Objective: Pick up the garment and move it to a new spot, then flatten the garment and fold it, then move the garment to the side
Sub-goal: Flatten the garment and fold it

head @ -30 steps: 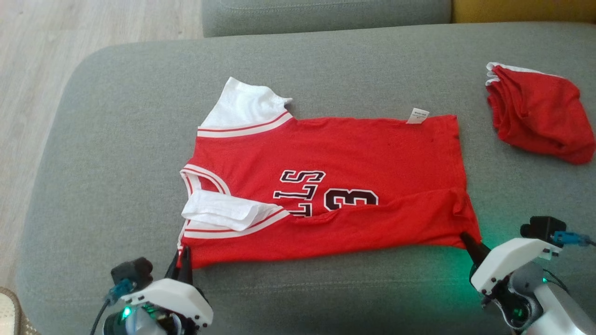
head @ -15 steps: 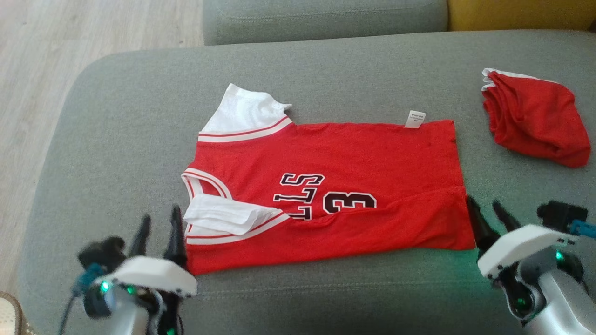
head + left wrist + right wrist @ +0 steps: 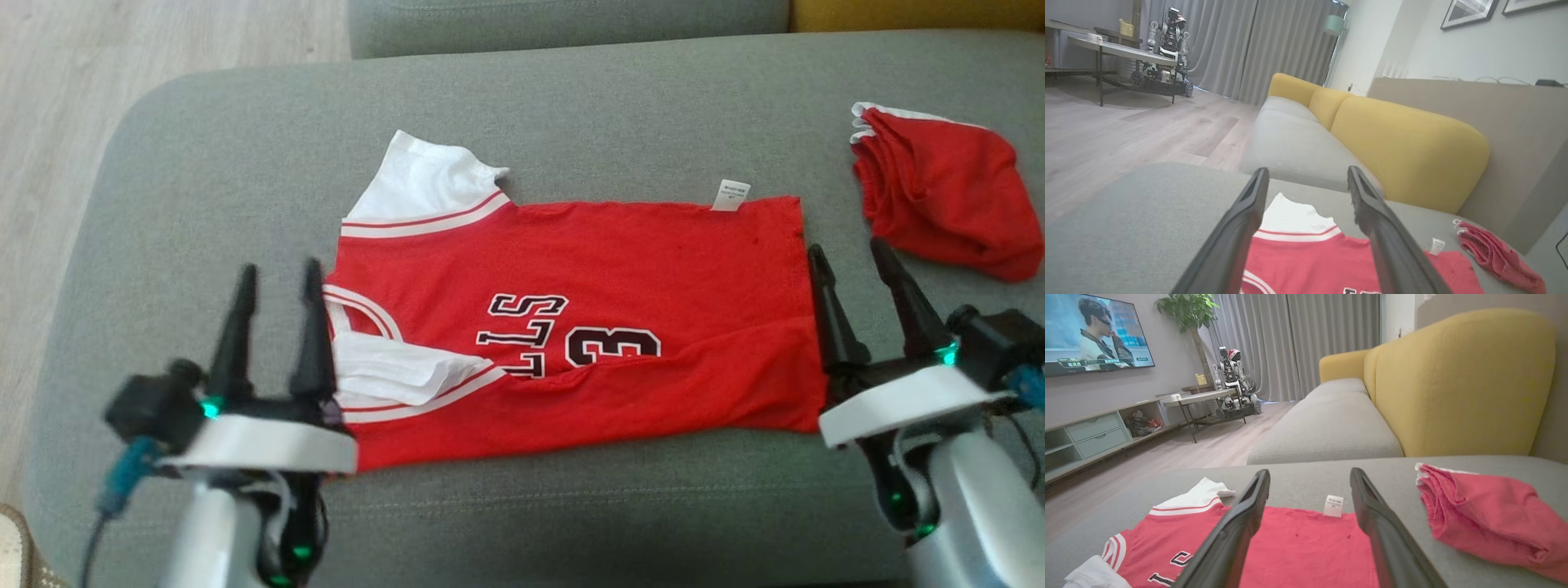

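On the grey cushion in the head view, the jersey lies sideways and mostly flat. Its near long edge is folded up over the bottom of the print, with the near sleeve tucked in; I'd call that 1 fold in. The far white sleeve pokes out past the body, so it's not folded yet. The left gripper is just beside the collar end and the right gripper just beside the hem end; both have fingers spread wide and hold nothing. A red bundle lies well apart on the right.

Left wrist view: the left gripper gapes wide, pointing across the jersey with nothing between the fingers.

Right wrist view: same deal; the right gripper is wide and empty, with the jersey below and the red bundle off to one side.

My read: pickup, relocation and flattening look done; folding is partway, and the move to the side is left.
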